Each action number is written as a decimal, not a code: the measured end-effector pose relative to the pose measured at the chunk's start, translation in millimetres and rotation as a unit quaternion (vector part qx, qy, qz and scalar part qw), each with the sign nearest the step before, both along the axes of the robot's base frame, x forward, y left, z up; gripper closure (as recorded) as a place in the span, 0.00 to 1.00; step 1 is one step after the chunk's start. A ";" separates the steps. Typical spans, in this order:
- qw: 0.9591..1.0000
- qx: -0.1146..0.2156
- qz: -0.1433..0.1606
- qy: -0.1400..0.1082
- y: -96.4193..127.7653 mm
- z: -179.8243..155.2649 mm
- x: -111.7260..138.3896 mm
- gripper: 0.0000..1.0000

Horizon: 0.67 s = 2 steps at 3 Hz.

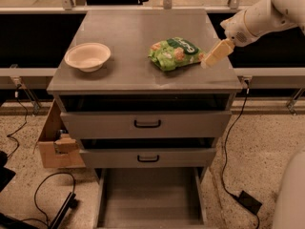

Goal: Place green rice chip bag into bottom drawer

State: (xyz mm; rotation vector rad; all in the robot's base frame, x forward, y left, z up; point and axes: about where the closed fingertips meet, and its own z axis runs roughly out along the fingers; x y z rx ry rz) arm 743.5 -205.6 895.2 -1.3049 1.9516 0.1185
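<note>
A robot arm reaches in from the upper right toward a grey metal cabinet, its tan gripper [210,60] poised low over the counter [133,32] at the 3 o'clock side of the green chip bag [174,53]. The gripper's tip sits just beside the bag's right edge; whether it touches the bag, and whether it is open or closed, cannot be told from this angle. The bag lies flat on the right half of the counter, at 3 o'clock from a cream bowl [87,56] that stands well apart on the left half. Below, all three drawers are pulled out by different amounts: the top drawer [147,124] and the middle drawer [147,158], each with a black handle, are slightly open, while the bottom drawer [150,194] is drawn out farthest at 6 o'clock, its plain grey tray in view. A cardboard box [55,142] leans against the cabinet's left side, and a black cable [228,147] trails across the speckled floor at right.
</note>
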 end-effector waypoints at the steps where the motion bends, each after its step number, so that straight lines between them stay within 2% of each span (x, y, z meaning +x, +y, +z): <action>1: 0.999 0.003 0.040 -0.022 27.0 12.8 15.8 0.00; 2: 0.995 0.000 0.096 -0.008 68.2 5.9 27.6 0.00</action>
